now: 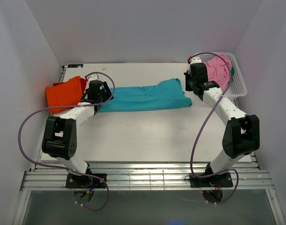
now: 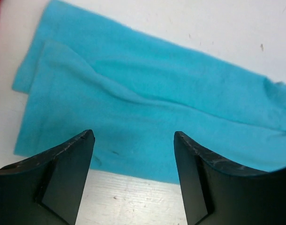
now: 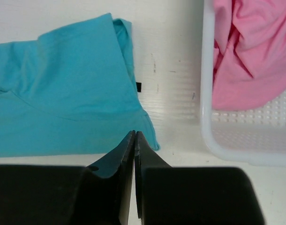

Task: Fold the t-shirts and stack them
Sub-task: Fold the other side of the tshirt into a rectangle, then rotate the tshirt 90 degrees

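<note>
- Left hand (image 2: pixel 133 136): hangs with fingers spread wide over the left end of the teal t-shirt (image 1: pixel 145 97), gripping nothing.
- Right hand (image 3: pixel 134 133): hangs pinched closed and empty over that shirt's right corner.
- Table (image 1: pixel 147 136): carries everything.
- Teal t-shirt: lies in a long folded band across the middle.
- Basket (image 1: pixel 239 86): sits at the far right, holding the crumpled pink t-shirt (image 1: pixel 218 69).
- Orange t-shirt (image 1: pixel 64 93): lies folded at far left.
</note>
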### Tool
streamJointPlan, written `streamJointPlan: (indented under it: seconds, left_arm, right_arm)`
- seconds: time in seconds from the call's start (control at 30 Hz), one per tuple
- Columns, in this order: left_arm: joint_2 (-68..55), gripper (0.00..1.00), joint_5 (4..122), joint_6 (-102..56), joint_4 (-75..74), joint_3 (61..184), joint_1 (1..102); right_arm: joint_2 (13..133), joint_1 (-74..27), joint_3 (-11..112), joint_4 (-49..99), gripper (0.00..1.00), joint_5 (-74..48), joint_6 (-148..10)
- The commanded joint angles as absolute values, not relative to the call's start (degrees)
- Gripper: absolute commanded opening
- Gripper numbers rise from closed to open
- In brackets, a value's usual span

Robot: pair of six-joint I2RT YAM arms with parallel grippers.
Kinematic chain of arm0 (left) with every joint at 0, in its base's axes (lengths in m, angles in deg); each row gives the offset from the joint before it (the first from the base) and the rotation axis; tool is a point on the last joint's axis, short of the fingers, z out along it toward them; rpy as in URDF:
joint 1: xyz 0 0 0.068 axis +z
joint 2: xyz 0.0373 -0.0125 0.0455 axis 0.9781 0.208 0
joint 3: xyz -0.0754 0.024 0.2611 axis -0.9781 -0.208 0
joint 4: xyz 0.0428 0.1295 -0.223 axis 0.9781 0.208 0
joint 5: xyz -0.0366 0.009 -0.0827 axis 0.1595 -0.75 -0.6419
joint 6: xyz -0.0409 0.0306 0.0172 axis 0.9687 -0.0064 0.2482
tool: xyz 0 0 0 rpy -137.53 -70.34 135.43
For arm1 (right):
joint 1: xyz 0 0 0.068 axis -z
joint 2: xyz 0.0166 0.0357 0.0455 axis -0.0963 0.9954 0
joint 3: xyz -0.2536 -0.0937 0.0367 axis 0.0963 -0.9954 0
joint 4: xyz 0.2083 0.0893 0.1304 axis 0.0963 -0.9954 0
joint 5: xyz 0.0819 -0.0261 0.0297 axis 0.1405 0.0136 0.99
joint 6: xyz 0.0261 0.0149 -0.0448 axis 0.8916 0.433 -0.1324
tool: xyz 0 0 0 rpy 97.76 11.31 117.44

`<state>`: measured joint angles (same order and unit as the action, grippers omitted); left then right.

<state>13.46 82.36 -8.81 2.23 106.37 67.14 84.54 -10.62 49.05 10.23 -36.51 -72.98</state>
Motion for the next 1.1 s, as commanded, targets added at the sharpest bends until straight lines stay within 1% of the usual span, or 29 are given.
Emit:
streamJointPlan:
  seconds: [0.0, 0.1, 0.2, 0.27, 0.4, 0.6, 0.83, 1.07]
  left_arm:
    - [9.32, 0.8, 88.4, -10.76, -0.53, 108.13, 66.83]
    - [10.89, 0.8, 95.69, -10.51, 3.32, 110.31, 66.92]
    - [14.93, 0.75, 98.44, -9.98, 7.11, 112.52, 66.92]
    - [16.86, 0.73, 98.71, -9.89, 8.17, 113.93, 66.92]
    - [22.04, 0.72, 97.84, -9.27, 9.66, 116.21, 66.92]
    - [27.15, 0.7, 97.13, -7.87, 15.37, 119.56, 66.83]
    - [26.89, 0.68, 93.79, -4.0, 16.43, 115.08, 66.74]
    - [22.51, 0.67, 91.77, -0.66, 15.91, 107.61, 64.81]
  right_arm:
    - [88.4, -10.56, 52.77, 10.1, 0.08, -30.57, -73.04]
    - [92.53, -10.47, 54.62, 10.27, 0.08, -27.23, -72.6]
    - [97.54, -10.47, 57.34, 9.4, 0.08, -23.72, -71.99]
    - [100.36, -10.47, 59.18, 8.52, 0.08, -22.22, -71.81]
    - [106.95, -10.47, 64.1, 6.5, 0.08, -21.51, -71.64]
    - [110.3, -10.47, 65.87, 4.21, 0.08, -23.09, -71.29]
    - [114.61, -10.56, 69.9, -0.44, 0.08, -24.67, -70.85]
    - [120.58, -10.47, 77.37, -3.17, 0.08, -23.71, -69.27]
